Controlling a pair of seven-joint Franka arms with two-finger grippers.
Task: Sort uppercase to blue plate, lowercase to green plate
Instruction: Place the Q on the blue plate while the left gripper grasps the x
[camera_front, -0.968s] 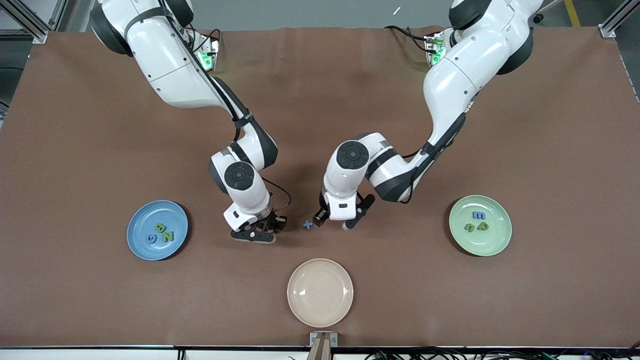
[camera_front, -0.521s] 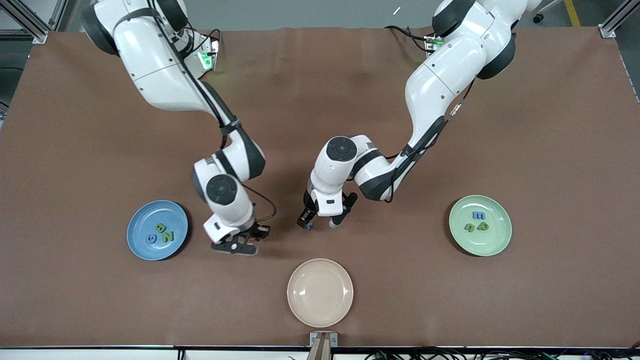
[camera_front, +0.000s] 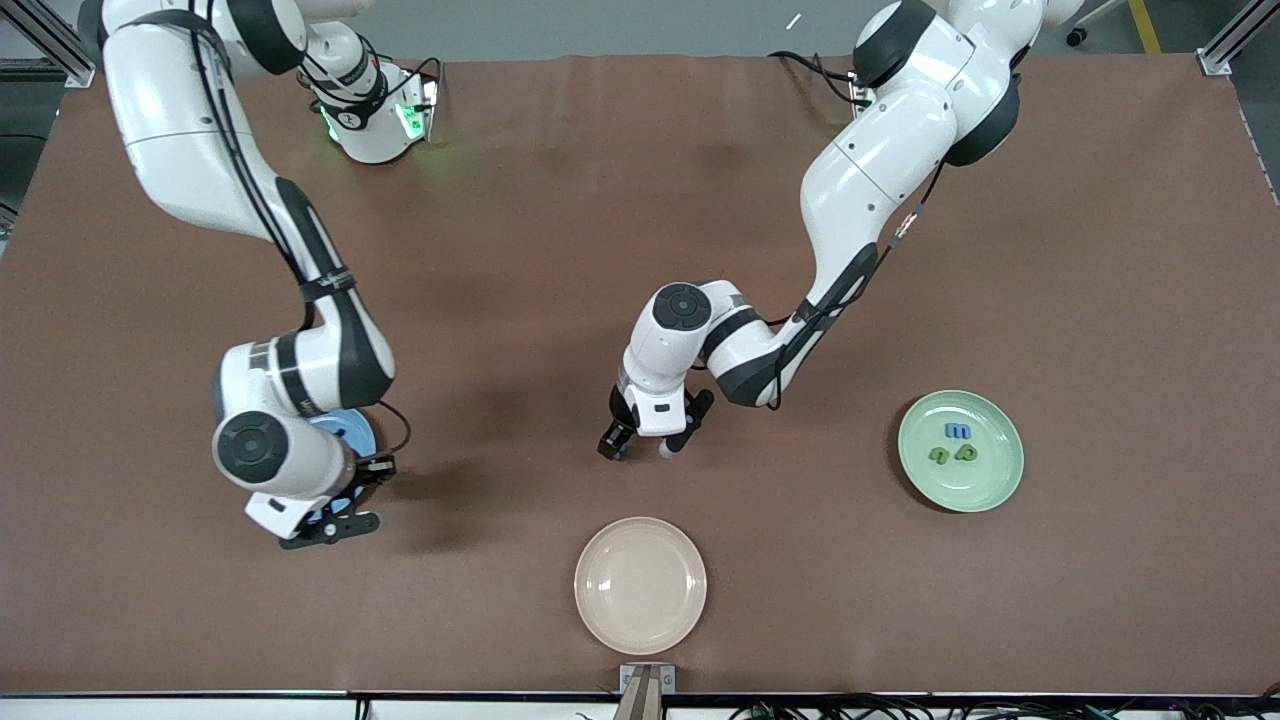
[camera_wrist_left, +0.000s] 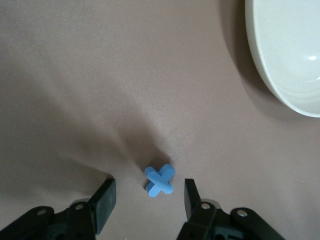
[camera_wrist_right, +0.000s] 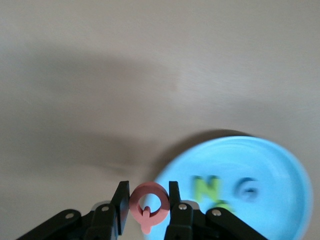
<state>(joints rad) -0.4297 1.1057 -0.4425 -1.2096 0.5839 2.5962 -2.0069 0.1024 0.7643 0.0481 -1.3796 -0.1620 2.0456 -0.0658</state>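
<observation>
Right claw (camera_wrist_right: 147, 202) is clamped on the red-pink Q (camera_wrist_right: 148, 201), over the blue plate (camera_wrist_right: 280, 165) rim (green N (camera_wrist_right: 207, 187) and blue G (camera_wrist_right: 247, 188) lie inside). Left claw (camera_wrist_left: 147, 200) stands wide, straddling the blue x (camera_wrist_left: 160, 180) on the bench (camera_front: 500, 250), near the cream plate (camera_front: 640, 585). The green plate (camera_front: 990, 485) holds three letters.
</observation>
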